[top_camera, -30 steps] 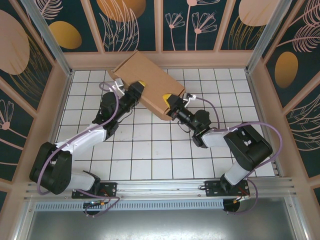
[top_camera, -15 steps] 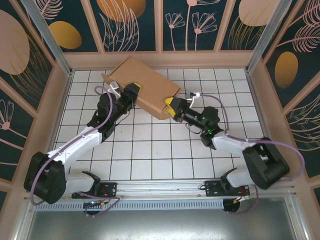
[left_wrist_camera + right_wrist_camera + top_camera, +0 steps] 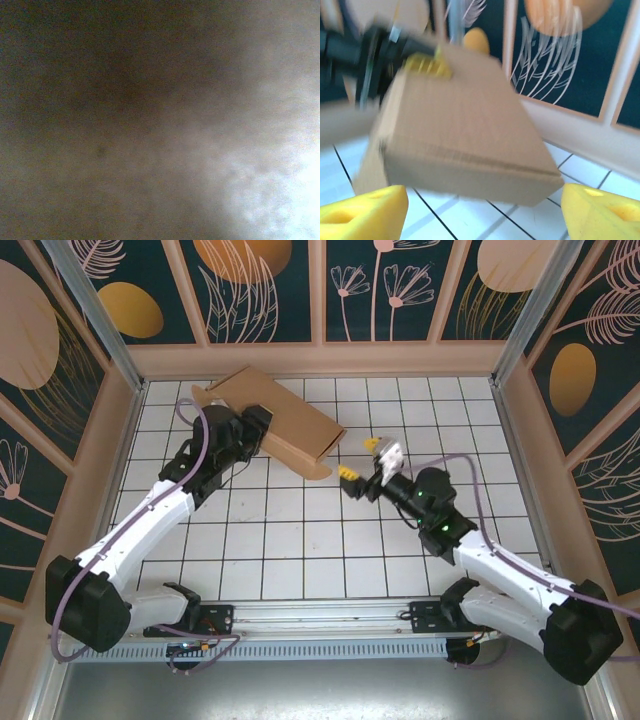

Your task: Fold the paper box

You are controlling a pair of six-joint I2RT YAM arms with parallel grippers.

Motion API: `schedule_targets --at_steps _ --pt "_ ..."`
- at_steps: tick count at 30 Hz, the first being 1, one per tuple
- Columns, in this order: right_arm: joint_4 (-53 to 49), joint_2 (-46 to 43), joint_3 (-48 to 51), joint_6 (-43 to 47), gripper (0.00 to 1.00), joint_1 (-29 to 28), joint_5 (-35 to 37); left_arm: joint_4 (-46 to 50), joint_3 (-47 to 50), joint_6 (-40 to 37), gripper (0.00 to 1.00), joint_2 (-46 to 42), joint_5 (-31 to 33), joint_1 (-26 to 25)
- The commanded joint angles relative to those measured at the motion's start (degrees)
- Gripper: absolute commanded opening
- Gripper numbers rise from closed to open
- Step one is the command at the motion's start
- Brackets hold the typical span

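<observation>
1. The paper box (image 3: 283,422) is held up above the white tiled floor (image 3: 300,540), in the upper left-of-centre part of the overhead frame. It is looking largely closed up, with a small tab (image 3: 322,470) sticking out at its lower-right end.
2. Its long axis is running diagonally, from upper left down to lower right.
3. The left gripper (image 3: 257,425) is sitting right at the box's near long edge, toward the left end. It is clamping the cardboard. The left wrist picture is too blurred to read the jaws.
4. The right gripper (image 3: 361,458) is hanging released just off the box's lower-right end, near but apart. Its yellow fingertips (image 3: 362,210) are spread wide with nothing between them.
5. In the right wrist view the box (image 3: 465,135) is ahead of and above the open jaws, with a corner turned toward them.
6. Judgement: the left arm is the nearer one. The right would be needing to travel left to reach the end tab.
</observation>
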State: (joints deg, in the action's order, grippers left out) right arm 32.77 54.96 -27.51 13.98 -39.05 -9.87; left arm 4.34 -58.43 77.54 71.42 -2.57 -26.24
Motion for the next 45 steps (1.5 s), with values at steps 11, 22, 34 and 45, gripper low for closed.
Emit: schedule_targets --at_steps 11,22,34,45 --pt "25.2 9.6 6.6 39.6 0.90 -4.8 7.8 9.0 -1.7 -1.4 0.28 -0.4 -5.4 0.1" --pt "30.2 20.2 4.2 38.6 0.88 -8.9 5.6 8.5 -2.3 1.1 0.28 0.5 -7.7 0.1" --pt "38.8 28.4 1.2 34.3 0.51 -9.6 8.1 8.2 -1.0 2.3 0.38 1.8 -11.2 0.1" --pt "34.8 27.0 4.1 19.6 0.43 -6.4 1.4 13.1 -4.2 -9.5 0.74 -3.6 -4.7 0.7"
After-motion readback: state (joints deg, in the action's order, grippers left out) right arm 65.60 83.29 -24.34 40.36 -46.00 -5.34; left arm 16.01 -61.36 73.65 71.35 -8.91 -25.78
